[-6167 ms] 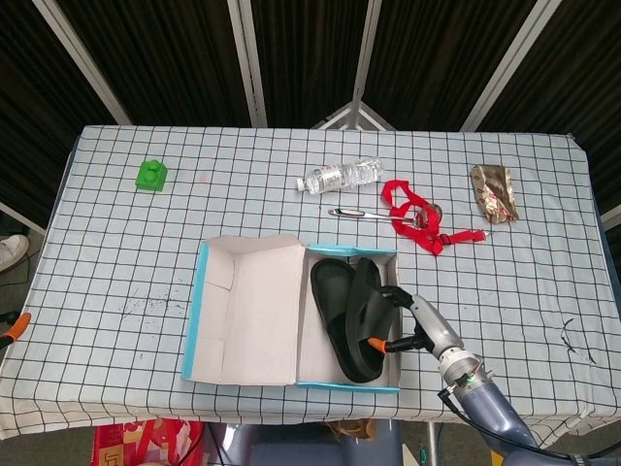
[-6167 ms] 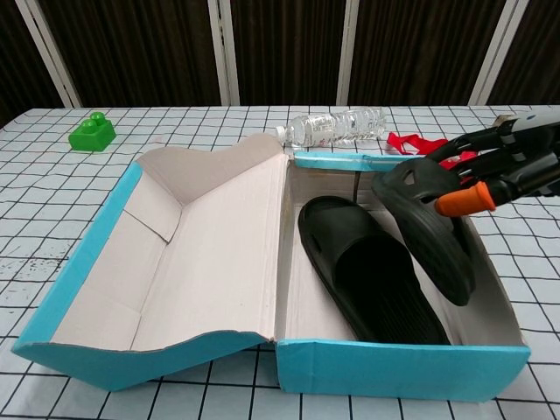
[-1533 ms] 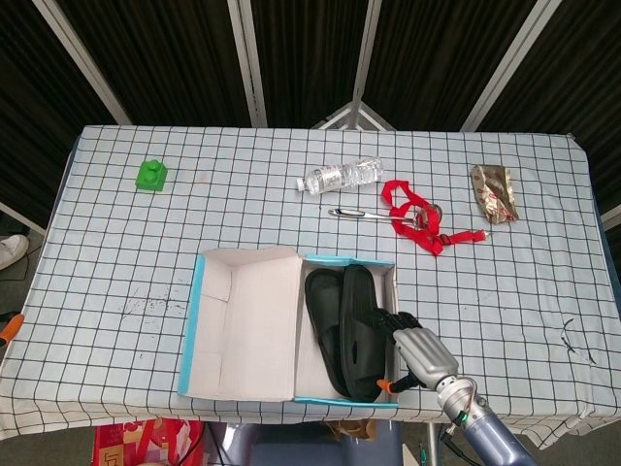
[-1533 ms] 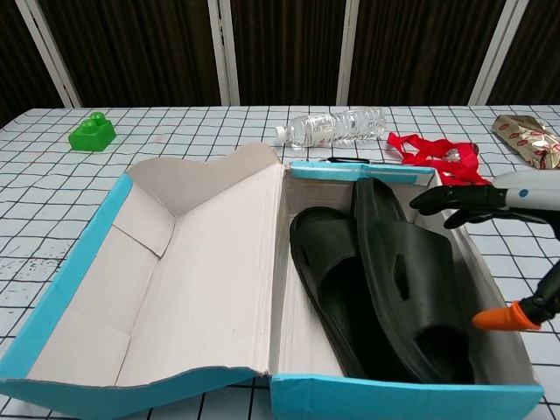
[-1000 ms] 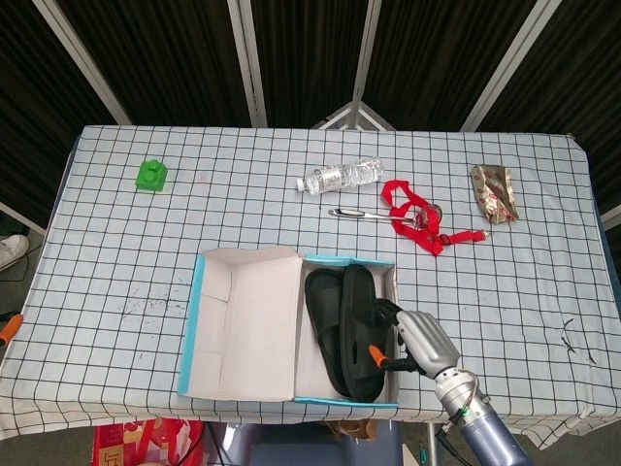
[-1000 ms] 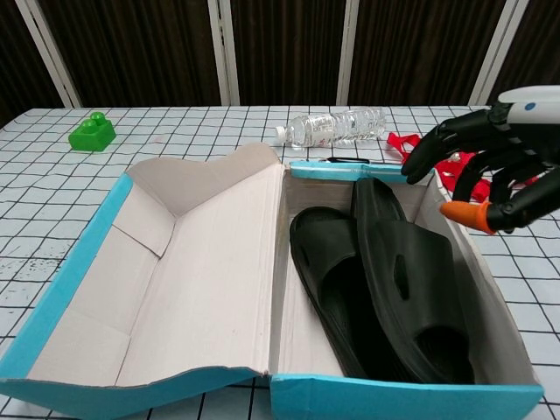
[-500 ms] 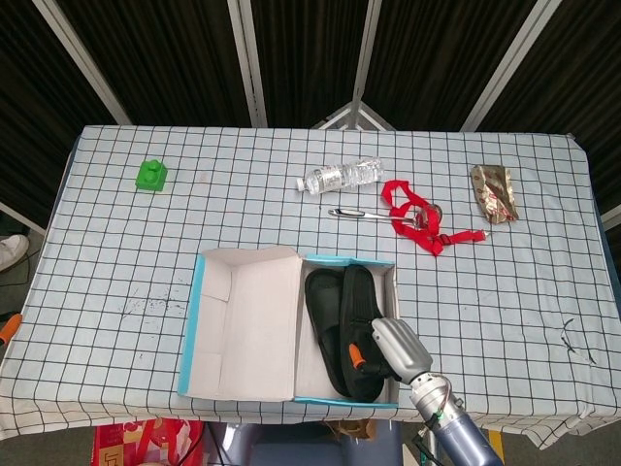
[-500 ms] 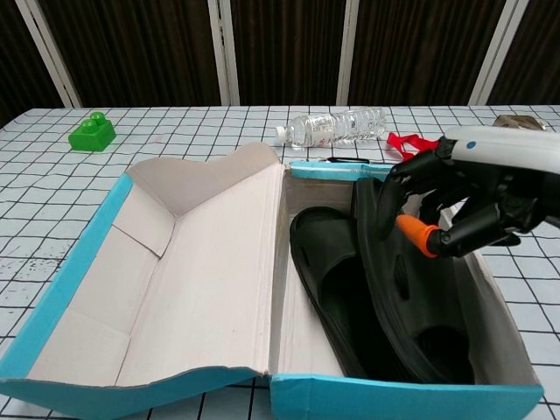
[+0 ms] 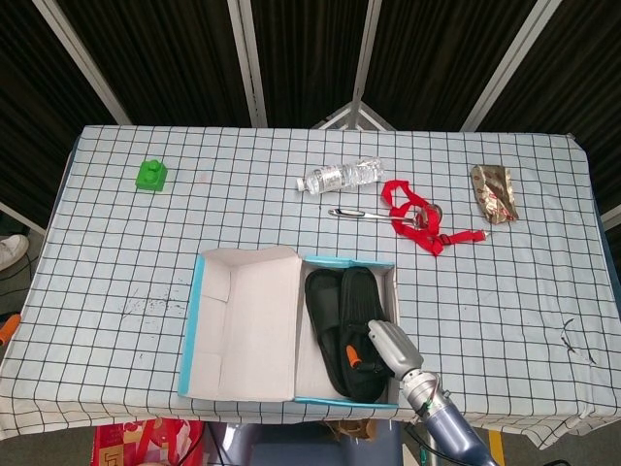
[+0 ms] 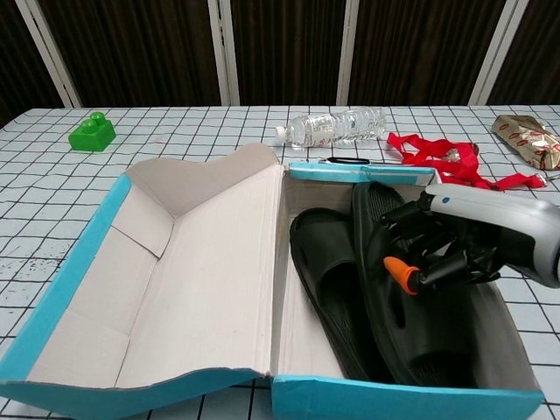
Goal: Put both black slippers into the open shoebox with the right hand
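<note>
Slippers first: both black ones lie inside the open shoebox (image 10: 350, 171), side by side in its right compartment. The left slipper (image 10: 325, 262) lies flat against the box floor, its near end cut off by the box's front wall. The right slipper (image 10: 420, 337) sits partly on top of it, with much of its middle hidden behind the right robot hand (image 10: 433, 247). That robot hand is down inside the box with dark fingers (image 10: 394, 219) curled onto the slipper's strap; whether it grips the strap or only rests on it cannot be told. From the head view, the right robot hand (image 9: 381, 348) covers the slipper's near half. The left robot hand shows only a fingertip, at the left edge of the head view. Beyond the box on the table (image 9: 194, 214) lie a plastic bottle (image 10: 337, 127) and a red strap (image 10: 442, 157).
</note>
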`<control>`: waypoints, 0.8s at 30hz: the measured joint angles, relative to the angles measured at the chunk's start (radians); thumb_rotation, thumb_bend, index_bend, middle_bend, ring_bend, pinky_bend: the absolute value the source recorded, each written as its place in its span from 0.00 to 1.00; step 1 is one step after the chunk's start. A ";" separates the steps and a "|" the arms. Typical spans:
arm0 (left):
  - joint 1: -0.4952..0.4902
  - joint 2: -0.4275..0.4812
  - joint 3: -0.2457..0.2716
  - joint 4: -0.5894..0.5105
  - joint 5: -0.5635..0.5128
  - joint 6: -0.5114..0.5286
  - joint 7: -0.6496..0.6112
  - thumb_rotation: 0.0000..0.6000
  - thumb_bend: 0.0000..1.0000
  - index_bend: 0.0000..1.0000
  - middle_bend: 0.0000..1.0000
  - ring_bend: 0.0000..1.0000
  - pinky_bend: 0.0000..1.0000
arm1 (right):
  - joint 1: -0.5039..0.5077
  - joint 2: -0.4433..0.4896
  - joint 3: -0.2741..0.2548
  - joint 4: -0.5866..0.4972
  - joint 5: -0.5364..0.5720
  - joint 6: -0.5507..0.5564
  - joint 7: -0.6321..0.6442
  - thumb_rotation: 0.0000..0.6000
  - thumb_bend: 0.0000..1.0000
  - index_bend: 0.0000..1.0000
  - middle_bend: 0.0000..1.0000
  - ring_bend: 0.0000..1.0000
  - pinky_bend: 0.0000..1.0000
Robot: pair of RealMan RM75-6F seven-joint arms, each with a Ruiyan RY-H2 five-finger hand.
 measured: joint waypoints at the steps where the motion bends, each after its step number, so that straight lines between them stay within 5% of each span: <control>1: 0.000 0.000 -0.001 0.000 -0.001 0.000 -0.001 1.00 0.07 0.17 0.00 0.00 0.10 | 0.000 -0.006 -0.002 0.008 0.002 -0.003 0.001 1.00 0.57 0.53 0.44 0.61 1.00; 24: 0.002 0.004 0.000 -0.002 -0.001 -0.001 -0.008 1.00 0.07 0.17 0.00 0.00 0.10 | 0.015 -0.089 -0.035 0.092 0.054 -0.017 -0.095 1.00 0.57 0.53 0.44 0.61 1.00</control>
